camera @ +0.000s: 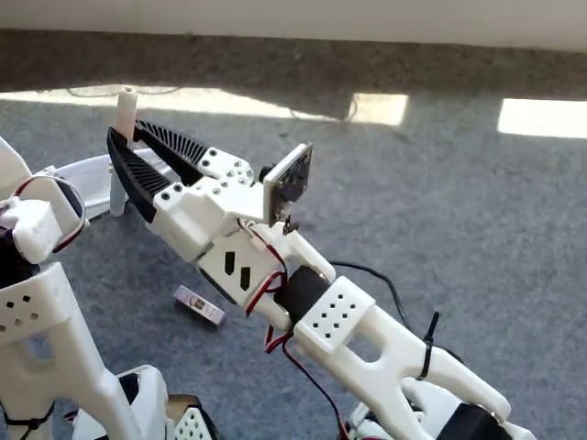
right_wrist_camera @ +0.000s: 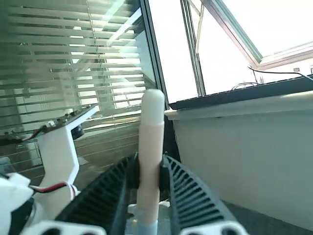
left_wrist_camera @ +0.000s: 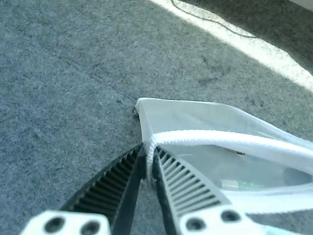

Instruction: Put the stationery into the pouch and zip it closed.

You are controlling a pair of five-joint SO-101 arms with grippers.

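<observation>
A white marker-like stick (camera: 126,103) stands upright with my right gripper (camera: 124,134) shut on its middle; the wrist view shows the stick (right_wrist_camera: 152,128) clamped in that same gripper (right_wrist_camera: 149,164). Its lower end hangs at the translucent white pouch (camera: 90,176); whether it is inside I cannot tell. My left gripper (left_wrist_camera: 148,152) is shut on the pouch's zipper rim (left_wrist_camera: 205,139), holding the pouch (left_wrist_camera: 195,117) open well above the carpet. A small pink and white eraser-like block (camera: 199,305) lies on the carpet near the arms' bases.
Grey carpet covers the floor, with bright sun patches (camera: 541,116) along the far side. A thin cable (left_wrist_camera: 215,27) lies beyond the pouch. The left arm's white body (camera: 37,302) stands at the near left, and the right arm (camera: 367,330) crosses the middle.
</observation>
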